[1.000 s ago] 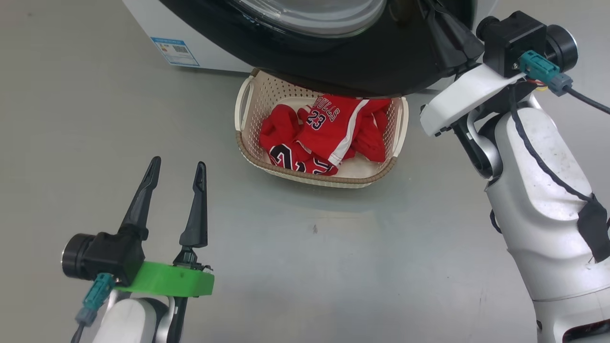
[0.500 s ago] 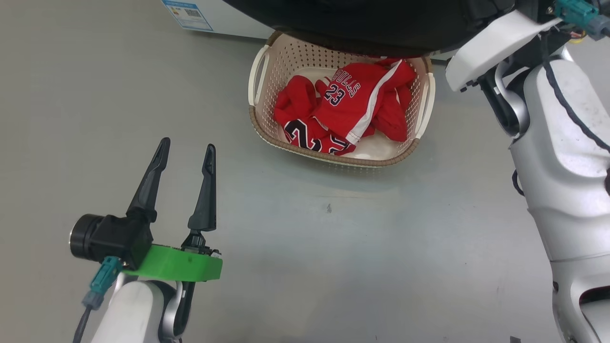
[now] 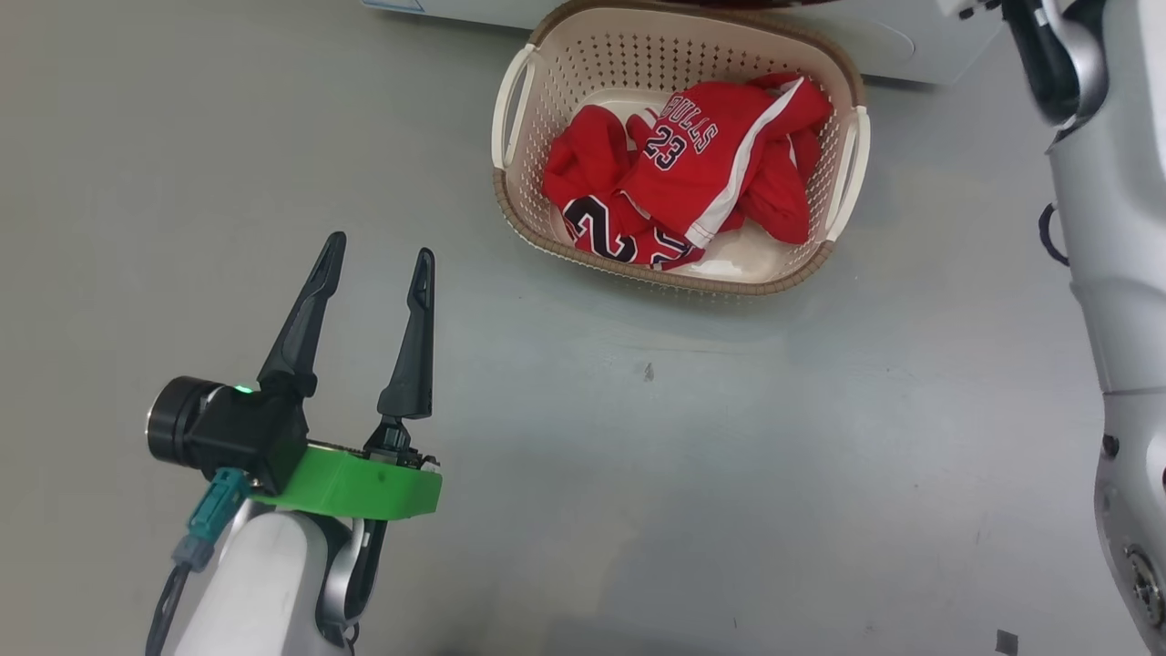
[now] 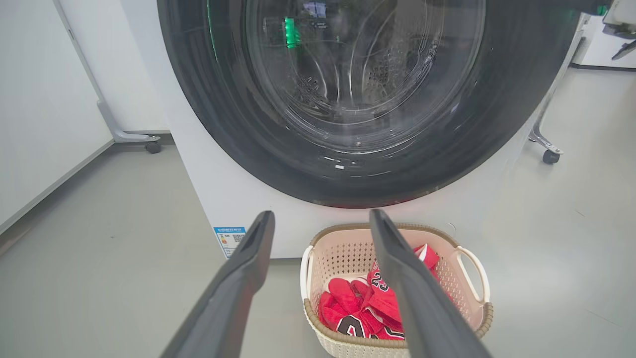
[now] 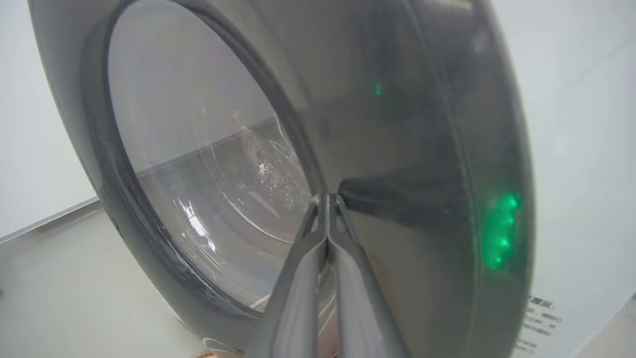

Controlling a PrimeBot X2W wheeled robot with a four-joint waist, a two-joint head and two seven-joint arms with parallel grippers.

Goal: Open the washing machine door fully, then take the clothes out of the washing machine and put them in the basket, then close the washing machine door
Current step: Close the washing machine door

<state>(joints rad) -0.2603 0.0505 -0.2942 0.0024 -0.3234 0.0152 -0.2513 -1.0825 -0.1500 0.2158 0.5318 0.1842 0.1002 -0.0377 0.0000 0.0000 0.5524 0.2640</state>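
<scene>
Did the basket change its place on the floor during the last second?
No. The basket keeps its offset from the dark floor speck; the camera shifted the whole picture.

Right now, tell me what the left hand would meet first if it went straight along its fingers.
Probably the washing machine door, near its lower black rim; the left hand points above the basket. Depth is unclear.

The clothes (image 3: 679,182) are red with white trim and black-and-white numbers, the basket (image 3: 583,64) is perforated cream with a brown rim, the washing machine (image 4: 223,199) white
</scene>
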